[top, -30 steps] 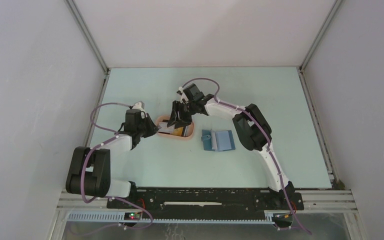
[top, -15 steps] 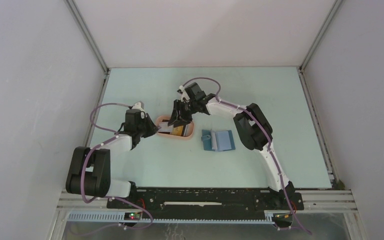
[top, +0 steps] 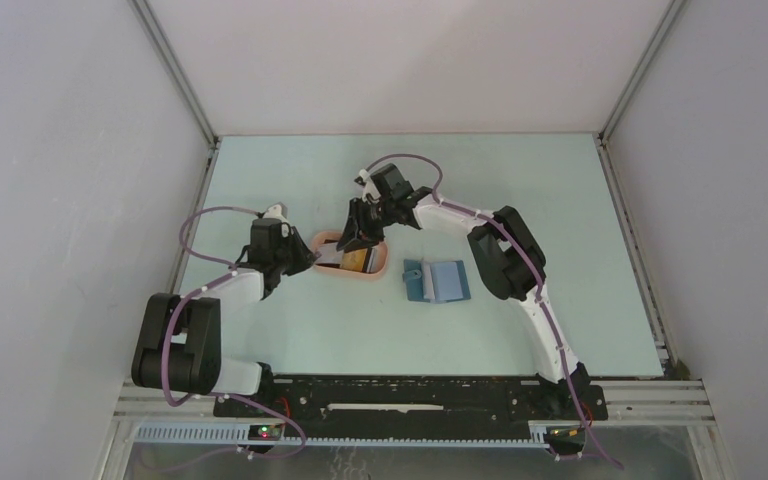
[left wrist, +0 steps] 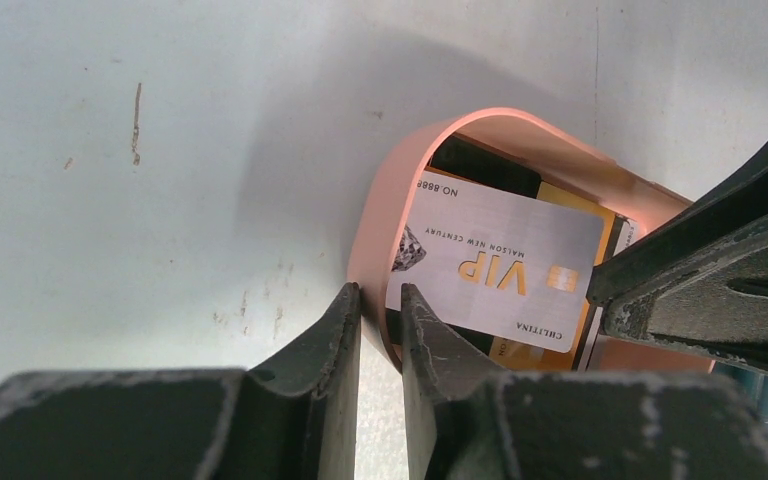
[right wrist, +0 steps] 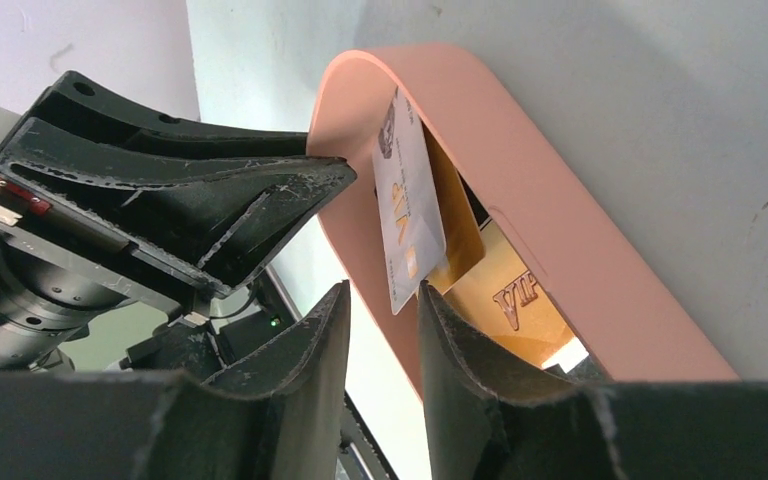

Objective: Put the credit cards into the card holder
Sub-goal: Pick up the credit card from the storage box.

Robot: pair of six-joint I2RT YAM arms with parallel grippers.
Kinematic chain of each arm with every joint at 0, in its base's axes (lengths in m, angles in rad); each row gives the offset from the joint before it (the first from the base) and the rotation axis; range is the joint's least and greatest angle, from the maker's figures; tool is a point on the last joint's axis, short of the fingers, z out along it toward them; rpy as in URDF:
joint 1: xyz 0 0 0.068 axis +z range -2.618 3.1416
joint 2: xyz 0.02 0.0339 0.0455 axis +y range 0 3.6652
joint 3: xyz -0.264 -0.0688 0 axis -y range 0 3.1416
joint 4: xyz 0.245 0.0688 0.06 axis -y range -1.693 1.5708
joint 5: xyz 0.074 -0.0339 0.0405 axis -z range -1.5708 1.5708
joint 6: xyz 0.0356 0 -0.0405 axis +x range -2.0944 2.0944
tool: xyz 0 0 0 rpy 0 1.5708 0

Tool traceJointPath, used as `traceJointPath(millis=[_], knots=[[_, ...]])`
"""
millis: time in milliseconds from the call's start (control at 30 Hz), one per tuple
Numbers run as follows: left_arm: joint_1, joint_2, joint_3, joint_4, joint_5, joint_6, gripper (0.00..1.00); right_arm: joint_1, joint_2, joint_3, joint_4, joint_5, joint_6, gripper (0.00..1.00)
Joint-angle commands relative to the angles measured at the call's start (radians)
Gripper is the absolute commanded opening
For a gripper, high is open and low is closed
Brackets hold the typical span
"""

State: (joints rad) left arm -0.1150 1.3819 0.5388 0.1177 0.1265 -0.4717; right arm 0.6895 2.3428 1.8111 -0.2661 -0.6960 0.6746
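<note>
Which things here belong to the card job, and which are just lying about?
Job: white card, orange card, black card, card holder.

Lying about: pink tray, which holds the cards. The left gripper clamps its rim.

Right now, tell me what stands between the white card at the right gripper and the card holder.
Only the wall of the pink tray: the white card, between the right gripper's closing fingers, stands tilted inside it. Beyond that wall nothing visible lies on the table before the open card holder.
</note>
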Motion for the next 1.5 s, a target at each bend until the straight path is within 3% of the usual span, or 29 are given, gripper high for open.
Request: traceJointPath(millis=[0, 400, 567, 667, 867, 1167, 1467], knots=[[-0.008, -0.007, -0.003, -0.01, 0.055, -0.015, 0.22, 0.013, -0.047, 0.003, 0.082, -0.041, 0.032, 0.39], [-0.008, -0.021, -0.009, -0.001, 0.081, -0.036, 0.22, 0.007, -0.023, -0.001, 0.108, -0.057, 0.077, 0.33], [-0.009, -0.028, -0.016, 0.003, 0.082, -0.042, 0.22, 0.01, -0.018, 0.032, 0.013, 0.032, 0.02, 0.32], [-0.01, -0.03, -0.016, 0.003, 0.082, -0.044, 0.22, 0.01, -0.022, 0.04, -0.038, 0.095, -0.007, 0.18], [-0.009, -0.052, -0.02, -0.002, 0.056, -0.046, 0.23, 0.008, -0.047, 0.039, -0.067, 0.127, -0.044, 0.0], [-0.01, -0.164, -0.027, -0.046, 0.009, -0.041, 0.39, -0.013, -0.134, 0.011, -0.078, 0.131, -0.117, 0.0], [-0.009, -0.369, -0.076, -0.044, 0.044, -0.039, 0.45, -0.033, -0.244, -0.091, -0.048, 0.053, -0.198, 0.0]])
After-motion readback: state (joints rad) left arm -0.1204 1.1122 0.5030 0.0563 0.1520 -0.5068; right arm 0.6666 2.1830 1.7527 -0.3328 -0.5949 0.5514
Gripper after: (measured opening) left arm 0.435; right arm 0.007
